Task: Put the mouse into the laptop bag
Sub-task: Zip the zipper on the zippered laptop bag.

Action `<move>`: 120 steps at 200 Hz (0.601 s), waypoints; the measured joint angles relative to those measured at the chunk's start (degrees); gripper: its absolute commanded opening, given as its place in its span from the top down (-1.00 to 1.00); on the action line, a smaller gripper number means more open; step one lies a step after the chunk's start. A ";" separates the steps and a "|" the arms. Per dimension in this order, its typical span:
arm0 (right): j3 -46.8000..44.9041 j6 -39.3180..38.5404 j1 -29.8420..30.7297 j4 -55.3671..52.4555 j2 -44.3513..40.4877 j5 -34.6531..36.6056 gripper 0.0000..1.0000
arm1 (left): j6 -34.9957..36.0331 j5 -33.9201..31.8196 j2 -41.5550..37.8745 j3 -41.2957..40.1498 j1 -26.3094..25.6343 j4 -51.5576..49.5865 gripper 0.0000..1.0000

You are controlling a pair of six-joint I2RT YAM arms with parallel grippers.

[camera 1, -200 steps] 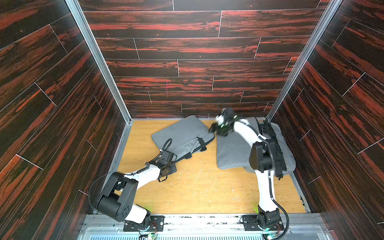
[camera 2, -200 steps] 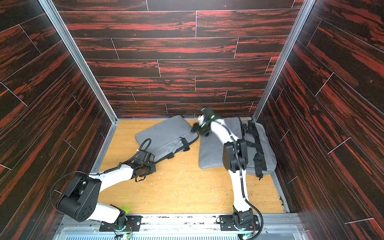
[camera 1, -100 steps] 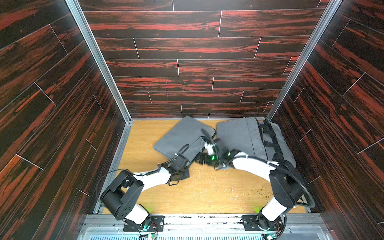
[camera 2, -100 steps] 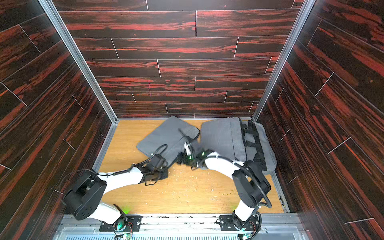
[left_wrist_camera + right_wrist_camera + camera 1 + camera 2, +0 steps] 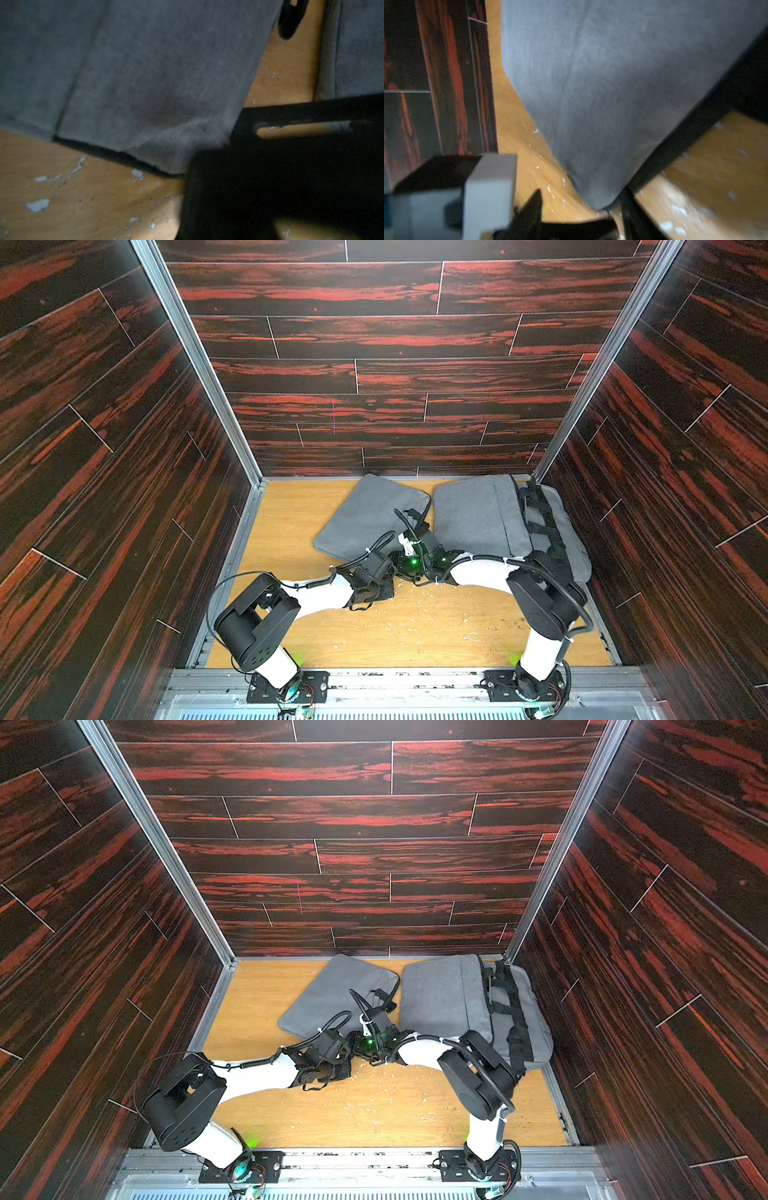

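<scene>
Mouse position: not visible in any view. You cannot confirm whether an arm hides it or whether it is already inside something.

Both grippers meet at the near corner of the sleeve point(image 5: 365, 514). The sleeve lies mid-bench point(image 5: 291, 510) toward the far edge, just beside the strapped bag point(image 5: 473, 514) in the far right corner.

The left gripper point(image 5: 382, 576) is fully closed. The blurred wrist view does not show whether it pinches the sleeve hem. The right gripper point(image 5: 581, 199) stands part-open with one finger on each side of the sleeve corner. Bare bench shows between a finger and the cloth, so it grips nothing.

Probable hazards:
- The grippers work almost touching, so a small misaim could knock one into the other.
- Closing on loose cloth instead of the opening would drag the sleeve rather than part it.
- The cables point(image 5: 376, 541) looping over the wrists could snag.
- Confirm which grey case is the target before you insert anything.
</scene>
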 measured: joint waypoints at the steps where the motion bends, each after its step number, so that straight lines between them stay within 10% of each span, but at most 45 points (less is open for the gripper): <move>1: -0.07 -0.04 -0.02 0.07 0.04 -0.09 0.65 | -0.02 0.04 0.00 0.00 0.00 0.02 1.00; 13: -1.36 0.90 -0.57 1.51 0.50 -0.46 1.00 | -0.02 0.13 0.00 0.04 0.02 0.31 1.00; 120: -9.49 -4.92 -12.76 1.14 -4.52 -11.17 1.00 | 4.00 1.99 -1.57 -0.57 2.43 2.34 1.00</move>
